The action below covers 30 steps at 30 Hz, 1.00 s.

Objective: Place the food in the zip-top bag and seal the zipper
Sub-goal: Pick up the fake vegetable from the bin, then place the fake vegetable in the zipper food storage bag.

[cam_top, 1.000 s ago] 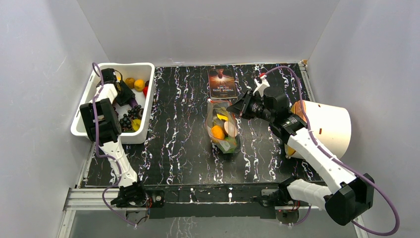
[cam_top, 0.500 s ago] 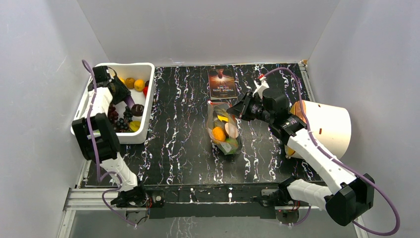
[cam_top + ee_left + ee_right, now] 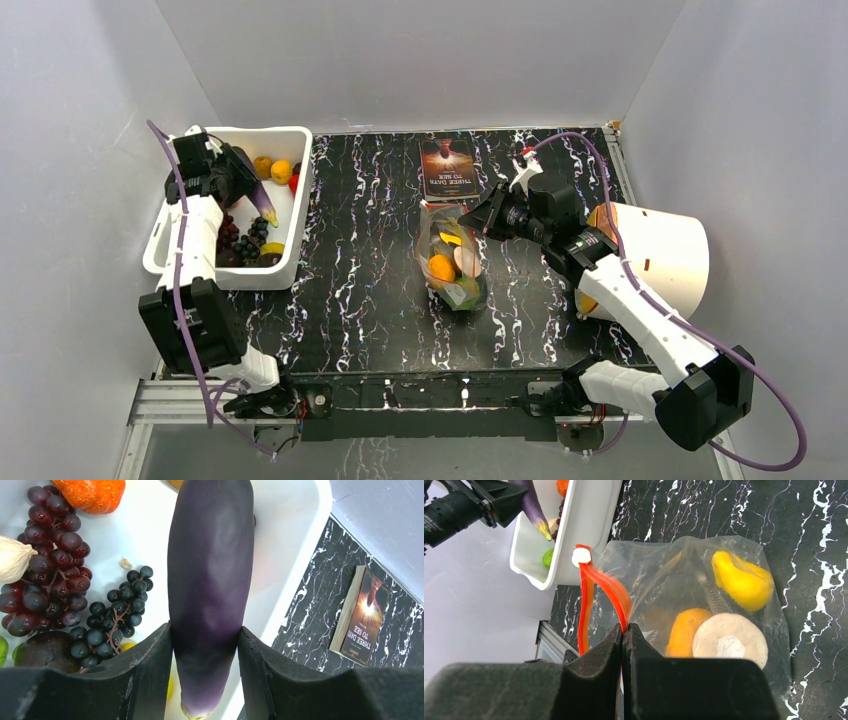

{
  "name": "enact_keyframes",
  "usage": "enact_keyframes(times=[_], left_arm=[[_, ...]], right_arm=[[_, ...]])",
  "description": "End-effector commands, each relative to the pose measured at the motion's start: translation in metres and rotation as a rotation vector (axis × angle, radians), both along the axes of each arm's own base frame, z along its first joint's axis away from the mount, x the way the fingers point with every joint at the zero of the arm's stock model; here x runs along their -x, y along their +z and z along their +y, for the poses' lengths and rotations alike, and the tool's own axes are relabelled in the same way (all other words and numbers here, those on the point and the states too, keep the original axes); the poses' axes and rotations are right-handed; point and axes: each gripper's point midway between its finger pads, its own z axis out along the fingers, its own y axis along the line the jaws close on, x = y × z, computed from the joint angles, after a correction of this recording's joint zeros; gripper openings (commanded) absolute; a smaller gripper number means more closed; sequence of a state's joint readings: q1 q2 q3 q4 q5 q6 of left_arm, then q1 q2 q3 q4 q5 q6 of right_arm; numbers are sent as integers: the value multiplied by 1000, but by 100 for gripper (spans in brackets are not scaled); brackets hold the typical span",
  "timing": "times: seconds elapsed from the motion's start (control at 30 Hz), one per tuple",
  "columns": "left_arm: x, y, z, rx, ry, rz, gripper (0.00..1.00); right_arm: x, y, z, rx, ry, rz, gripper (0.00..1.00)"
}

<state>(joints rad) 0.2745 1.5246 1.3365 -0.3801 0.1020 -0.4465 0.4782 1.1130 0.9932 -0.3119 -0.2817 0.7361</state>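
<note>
Left gripper (image 3: 205,630) clamps the purple eggplant (image 3: 210,555) above the white tub (image 3: 270,130); the part-filled zip-top bag (image 3: 452,262) lies mid-table, its zipper (image 3: 585,595) lip pinched in the fully closed right gripper (image 3: 624,630); best to feed the eggplant tip-first into the held mouth, slowly.

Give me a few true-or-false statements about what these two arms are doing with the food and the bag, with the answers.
1. The left gripper holds a purple eggplant. True.
2. The zip-top bag is empty. False: it holds a yellow piece and an orange piece, among others.
3. The right gripper pinches the zipper. True.
4. The book lies inside the white tub. False: it lies on the table, beyond the bag.
</note>
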Motion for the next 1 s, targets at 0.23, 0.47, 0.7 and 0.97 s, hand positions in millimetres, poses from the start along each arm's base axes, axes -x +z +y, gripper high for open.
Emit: enact_keyframes(times=[0.23, 0.47, 0.7, 0.97], left_arm=[[8, 50, -19, -108, -39, -157, 25], [10, 70, -63, 16, -167, -218, 25], [22, 86, -124, 143, -325, -269, 25], [40, 110, -172, 279, -442, -335, 24]], right_arm=[[-13, 37, 8, -45, -14, -85, 0], [-22, 35, 11, -60, -42, -64, 0], [-35, 46, 11, -123, -105, -75, 0], [-47, 54, 17, -216, -150, -48, 0]])
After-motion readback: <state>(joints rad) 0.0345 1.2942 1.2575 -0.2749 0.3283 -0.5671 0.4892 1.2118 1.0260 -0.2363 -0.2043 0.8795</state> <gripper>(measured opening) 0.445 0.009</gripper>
